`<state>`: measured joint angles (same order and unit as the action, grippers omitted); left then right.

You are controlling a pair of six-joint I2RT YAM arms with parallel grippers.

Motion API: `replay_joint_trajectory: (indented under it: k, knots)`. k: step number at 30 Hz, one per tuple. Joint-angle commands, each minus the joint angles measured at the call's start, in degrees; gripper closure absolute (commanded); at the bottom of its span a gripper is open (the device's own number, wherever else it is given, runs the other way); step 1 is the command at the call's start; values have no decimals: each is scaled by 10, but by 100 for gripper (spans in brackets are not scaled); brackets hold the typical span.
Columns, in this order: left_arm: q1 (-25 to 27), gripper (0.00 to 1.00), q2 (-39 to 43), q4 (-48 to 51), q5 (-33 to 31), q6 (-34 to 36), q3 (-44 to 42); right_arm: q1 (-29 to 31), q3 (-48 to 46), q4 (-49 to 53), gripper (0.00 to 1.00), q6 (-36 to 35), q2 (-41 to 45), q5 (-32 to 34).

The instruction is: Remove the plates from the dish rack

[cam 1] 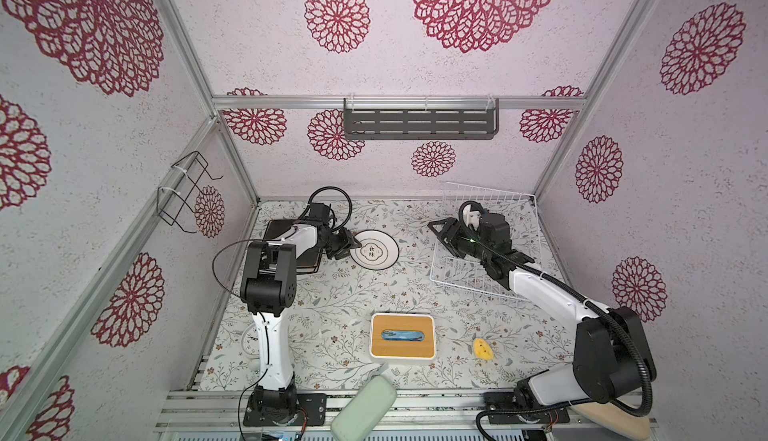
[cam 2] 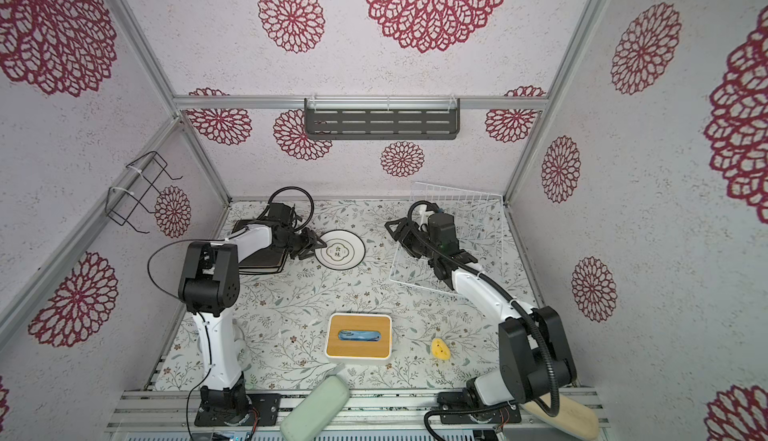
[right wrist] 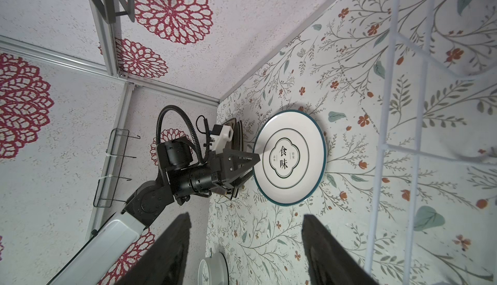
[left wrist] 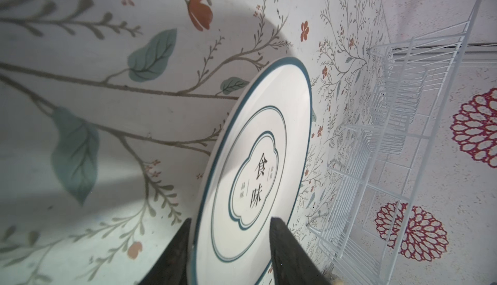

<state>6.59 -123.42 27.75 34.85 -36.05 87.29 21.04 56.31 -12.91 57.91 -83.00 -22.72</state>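
While the left gripper (cam 1: pixel 352 250) holds its jaws partly apart astride the left rim of the round plate (cam 1: pixel 380 254), clamping nothing, the plate lies flat on the counter (cam 1: pixel 353 297) near the middle of its far edge. It sits just right of a stack of square plates (cam 1: pixel 275 230), dark on top, in the far-left corner beneath the left arm (cam 1: pixel 305 237). The right gripper (right wrist: pixel 246 221), jaws wide and empty, hovers over the left edge of the dish rack (cam 1: pixel 490 197), which stands in the far-right corner, well apart from the round plate.
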Motion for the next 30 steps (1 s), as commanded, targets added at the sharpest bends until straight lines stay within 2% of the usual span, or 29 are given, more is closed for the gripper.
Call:
replay_joint_trajectory:
  k: [1, 15, 21, 24, 30]
  knots:
    - [-3, 49, -11, -3, -12, 8, 12, -5, 0, -19, 31, -13, 29, 3]
    - [-1, 24, -5, 30, -43, 26, 15, -9, -16, -26, 31, -10, 43, 0]
    - [-1, 20, 14, 65, -95, 42, 29, -13, -22, -24, 29, -11, 53, 4]
    - [-1, 18, 34, 73, -98, 45, 31, -16, -26, -26, 26, -12, 59, 8]
    - [-1, 2, 87, 93, -96, 54, 41, -30, -39, -17, 20, -25, 76, 20]
